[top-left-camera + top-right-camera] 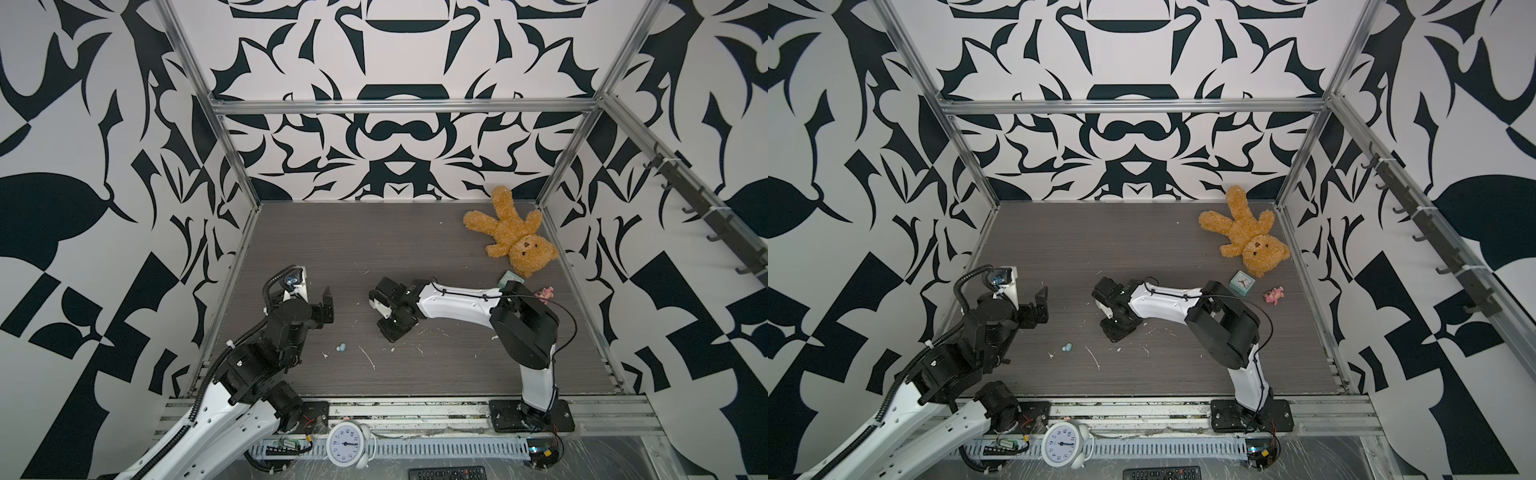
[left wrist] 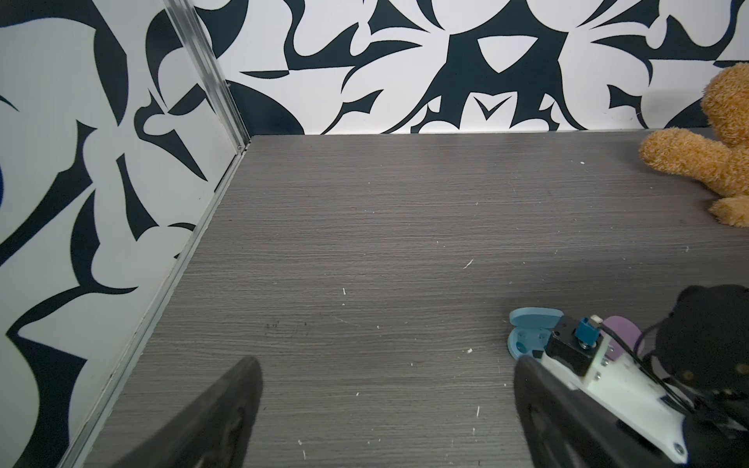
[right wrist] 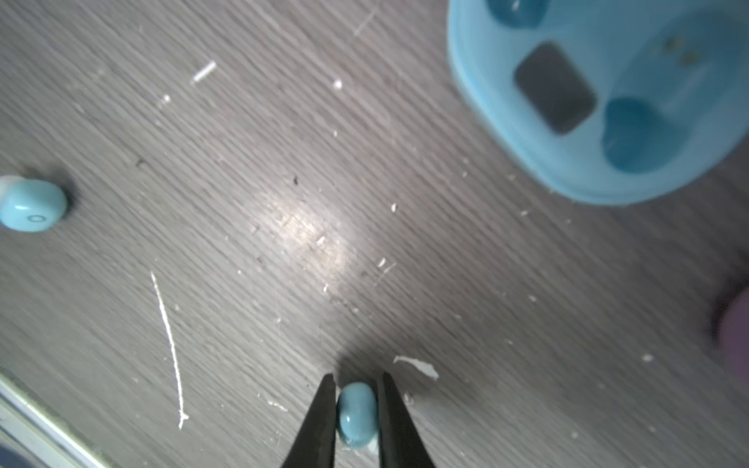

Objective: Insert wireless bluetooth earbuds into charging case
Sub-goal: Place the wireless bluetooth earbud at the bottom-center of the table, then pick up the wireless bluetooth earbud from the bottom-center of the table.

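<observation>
Right claw (image 3: 358,377): pointed down at the middle of the counter (image 1: 374,249). Only the right wrist view shows its tips, and both top views hide them under the arm.
Claw state, right: the fingers (image 3: 320,425) stand narrowly on either side of a blue earbud (image 3: 356,417). I cannot tell whether they are pinching it or have let it go.
Left claw (image 2: 385,385): released wide with nothing between its fingers, poised above bare counter near the left wall.
Second blue earbud (image 1: 342,347): lies loose on the counter between the two arms. It shows in both top views and in the right wrist view.
Blue case (image 3: 506,162): open beside the right claw, with both wells vacant. The top views do not show it.
Lilac case (image 2: 620,328): just to the right of the blue one. It shows clearly only in the left wrist view and is partly masked.
Teddy bear (image 1: 515,232): in the far right corner.
</observation>
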